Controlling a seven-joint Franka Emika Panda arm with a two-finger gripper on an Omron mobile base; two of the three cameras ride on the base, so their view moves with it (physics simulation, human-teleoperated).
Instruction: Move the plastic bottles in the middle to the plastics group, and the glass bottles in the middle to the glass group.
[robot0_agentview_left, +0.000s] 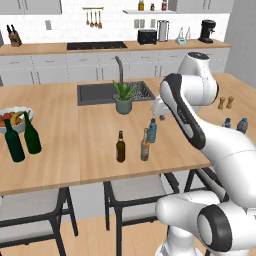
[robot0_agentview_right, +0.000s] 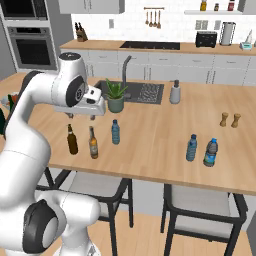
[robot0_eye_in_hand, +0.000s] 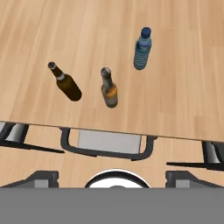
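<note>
Plastic bottle (robot0_eye_in_hand: 142, 49) – upright, cap up | brown bottles (robot0_eye_in_hand: 109, 89) – upright, necks up | jaws wide apart, empty

A wooden bench (robot0_agentview_left: 60, 165) carries two brown bottles (robot0_agentview_left: 120, 146), a light-blue bottle (robot0_agentview_left: 152, 131), two green wine bottles (robot0_agentview_left: 32, 134), two blue bottles (robot0_agentview_right: 192, 148), a potted plant (robot0_agentview_left: 123, 98) and a fruit bowl (robot0_agentview_left: 12, 121).

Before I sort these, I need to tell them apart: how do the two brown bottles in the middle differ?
The dark brown bottle is deeper in colour; the amber bottle is paler. The amber bottle stands nearer the small blue bottle; the dark brown bottle stands farther. Both are slim, upright and untouched.
</note>
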